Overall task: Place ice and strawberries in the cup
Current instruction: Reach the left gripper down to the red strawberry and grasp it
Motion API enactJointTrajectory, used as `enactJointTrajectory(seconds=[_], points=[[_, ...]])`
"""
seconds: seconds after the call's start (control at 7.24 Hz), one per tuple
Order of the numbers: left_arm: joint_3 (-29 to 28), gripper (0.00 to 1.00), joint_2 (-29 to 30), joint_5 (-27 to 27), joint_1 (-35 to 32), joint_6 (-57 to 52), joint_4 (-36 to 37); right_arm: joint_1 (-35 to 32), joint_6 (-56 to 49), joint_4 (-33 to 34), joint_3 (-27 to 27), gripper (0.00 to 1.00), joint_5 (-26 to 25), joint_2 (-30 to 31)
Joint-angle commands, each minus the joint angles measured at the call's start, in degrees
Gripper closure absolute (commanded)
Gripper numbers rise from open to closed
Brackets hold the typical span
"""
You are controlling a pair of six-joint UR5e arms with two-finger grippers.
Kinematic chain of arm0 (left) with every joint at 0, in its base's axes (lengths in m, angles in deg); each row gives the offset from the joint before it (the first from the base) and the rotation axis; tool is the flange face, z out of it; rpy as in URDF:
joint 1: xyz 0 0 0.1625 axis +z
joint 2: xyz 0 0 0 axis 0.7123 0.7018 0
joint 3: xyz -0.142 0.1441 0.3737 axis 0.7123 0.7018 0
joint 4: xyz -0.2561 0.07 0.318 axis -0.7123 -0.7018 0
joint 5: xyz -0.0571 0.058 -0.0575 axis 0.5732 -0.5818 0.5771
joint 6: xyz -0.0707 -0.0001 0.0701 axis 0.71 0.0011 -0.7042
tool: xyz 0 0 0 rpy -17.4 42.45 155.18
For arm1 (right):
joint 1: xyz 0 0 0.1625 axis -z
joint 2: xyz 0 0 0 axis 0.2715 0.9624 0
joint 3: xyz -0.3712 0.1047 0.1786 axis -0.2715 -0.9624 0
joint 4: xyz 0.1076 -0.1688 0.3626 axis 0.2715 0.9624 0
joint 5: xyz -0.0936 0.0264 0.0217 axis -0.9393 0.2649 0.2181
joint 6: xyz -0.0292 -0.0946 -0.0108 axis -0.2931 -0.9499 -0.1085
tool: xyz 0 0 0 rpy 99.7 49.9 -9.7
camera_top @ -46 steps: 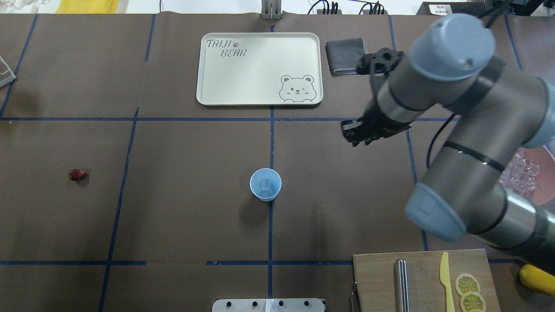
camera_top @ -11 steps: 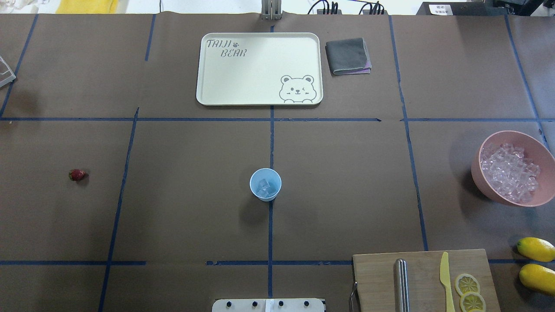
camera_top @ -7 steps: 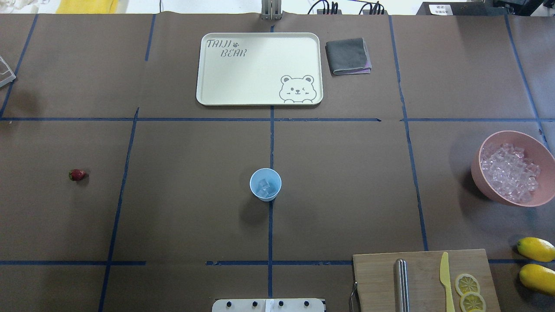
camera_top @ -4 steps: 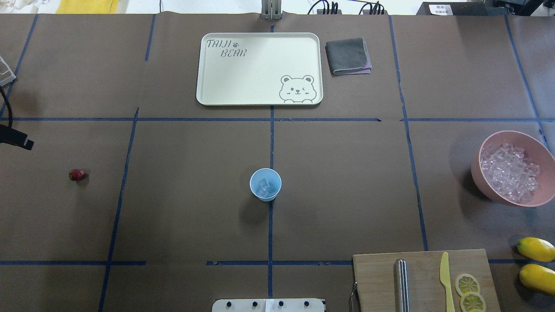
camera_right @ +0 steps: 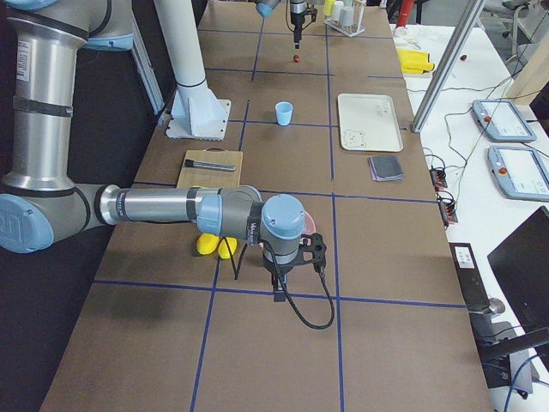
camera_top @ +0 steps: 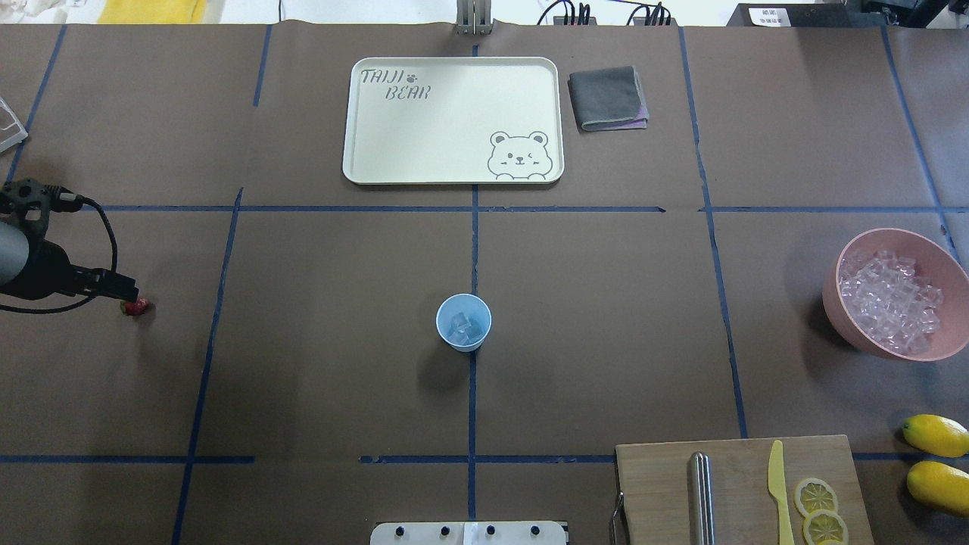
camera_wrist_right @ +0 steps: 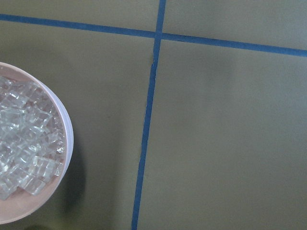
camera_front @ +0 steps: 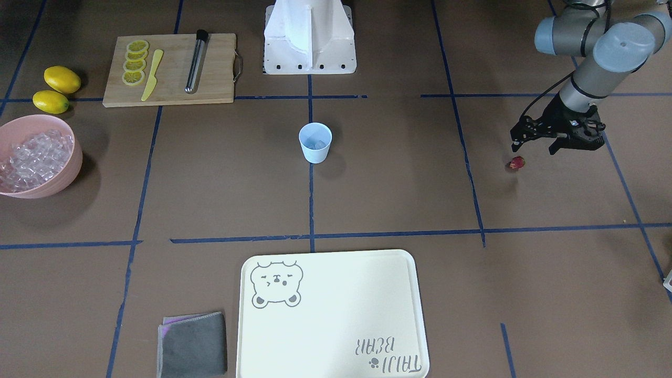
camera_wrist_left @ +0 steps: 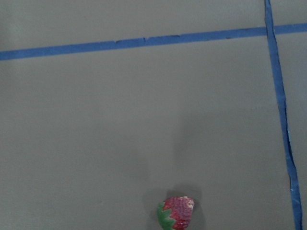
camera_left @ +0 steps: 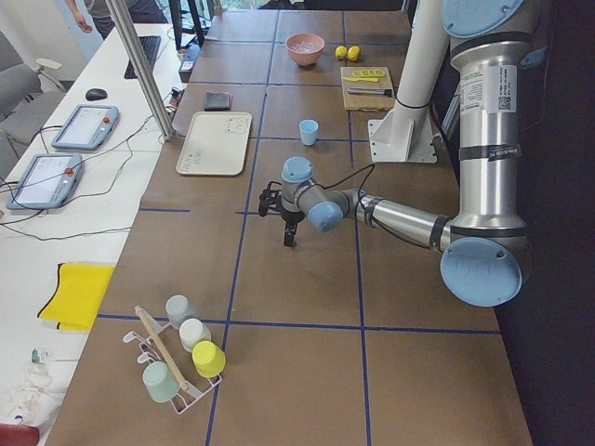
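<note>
Since a few ice cubes [camera_top: 464, 327] already sit in the light-blue cup [camera_front: 315, 153], I think the ice part is done or well on its way. That makes the strawberry [camera_front: 517, 163] the step in hand now. My left pincer [camera_front: 535, 146] hangs over the table [camera_front: 399, 173] with its two fingers apart and nothing between them. The strawberry lies on the table just under it, a little toward the cup side, and no finger touches it. In my left wrist view the berry shows only at the very bottom edge, red with a green leafy end, so I judge that I am not lined up right over it. The cup stands upright, well apart from this pincer, off toward the middle of the table. For the next move I would need to slide a little so the berry sits between my fingers. Then I would go down and close softly, because it is small and round and could roll or squish. After that I would carry it across to the cup and let go over the opening. My right pincer [camera_right: 280, 290] is far off on the other side, near the pink bowl [camera_front: 63, 178] of ice. I cannot tell if its fingers are apart or together.
</note>
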Motion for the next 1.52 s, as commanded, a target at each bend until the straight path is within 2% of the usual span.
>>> enactJointTrajectory(seconds=[0.0, 0.28, 0.55, 0.69, 0.83, 0.97, 1.11, 1.38], points=[[-1.39, 0.02, 0.49, -1.2, 2.13, 0.83, -0.28, 0.0, -0.04, -0.03, -0.01, 0.01, -0.01, 0.0], [-7.17, 0.02, 1.36, -1.02, 2.13, 0.74, -8.14, 0.0, -0.04, -0.03, -0.01, 0.01, -0.1, 0.0], [-9.14, 0.02, 2.51, -0.75, 2.13, 1.01, -10.13, 0.0, -0.04, -0.03, -0.01, 0.0, -0.01, 0.0], [-9.14, 0.06, 2.6, -0.58, 2.13, 1.09, -10.13, 0.0, -0.04, -0.03, -0.01, 0.01, -0.01, 0.0], [-9.05, 0.3, 2.6, -0.41, 2.13, 1.09, -10.04, 0.0, -0.04, -0.03, -0.01, 0.01, -0.01, 0.0], [-8.96, 0.66, 2.51, -0.4, 2.13, 1.09, -10.04, 0.0, -0.04, -0.03, -0.01, 0.01, -0.01, 0.0], [-8.7, 0.89, 2.34, -0.49, 2.04, 1.09, -9.86, 0.0, 0.05, 0.06, -0.01, 0.01, -0.01, 0.0], [-7.39, 0.98, 1.9, -0.49, 1.87, 1.0, -9.51, 0.0, 0.05, 0.06, -0.01, 0.0, -0.01, 0.0]])
